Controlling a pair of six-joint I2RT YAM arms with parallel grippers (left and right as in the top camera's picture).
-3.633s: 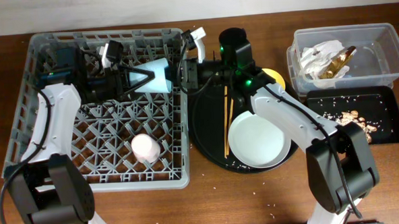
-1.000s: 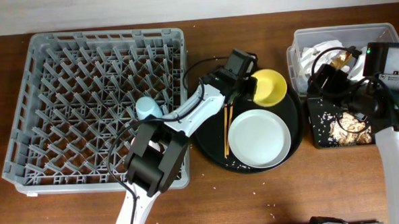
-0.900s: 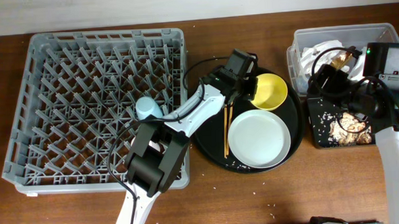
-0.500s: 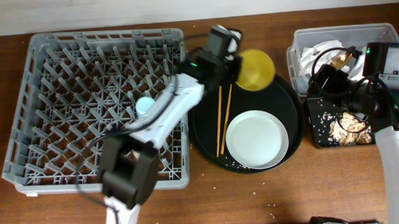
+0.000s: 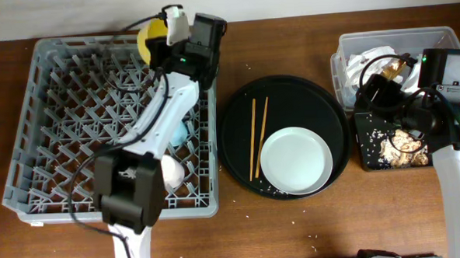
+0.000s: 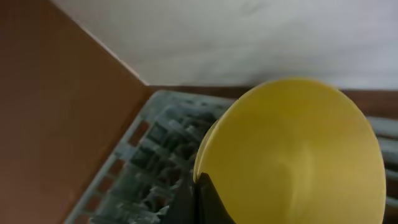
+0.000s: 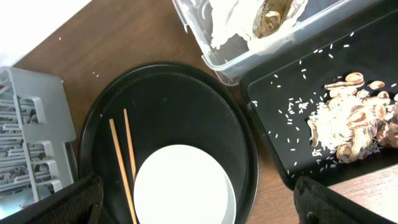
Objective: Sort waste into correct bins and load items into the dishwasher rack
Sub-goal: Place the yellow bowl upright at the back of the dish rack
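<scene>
One item has changed place: the bowl (image 5: 150, 35). Half a second ago it hung over the far rim of the tray (image 5: 234, 136); now it is over the far rim of the rack (image 5: 25, 153), toward the middle of the tabletop's far edge.

- Left hand (image 5: 162, 37): closed on the bowl's rim. The left wrist view shows a dark finger (image 6: 200, 200) pinching the lower edge of the bowl (image 6: 292, 155).
- Right hand (image 5: 374, 88): fingers spread wide, holding nothing. It hangs near the right edge between the clear bin (image 5: 351, 42) and the black bin (image 5: 439, 112), where it was a second ago.
- The tray now carries only the plate (image 5: 296, 160) and the chopsticks (image 5: 258, 139).
- Two cups (image 5: 176, 135) are already in the rack, near its right wall.

Meaning for the task: the transfer from tray to rack looks almost done. What remains is lowering the bowl between the tines and releasing it. The plate and chopsticks are not yet loaded.

Orientation: the bowl is tipped up on edge, not sitting flat. Its hollow faces the wrist camera, so I judge the opening points back toward the right edge. Being round it has no long axis; its centre axis runs roughly level, along the far edge. That suits slotting it upright between tines. I cannot tell whether it touches the rack yet.
</scene>
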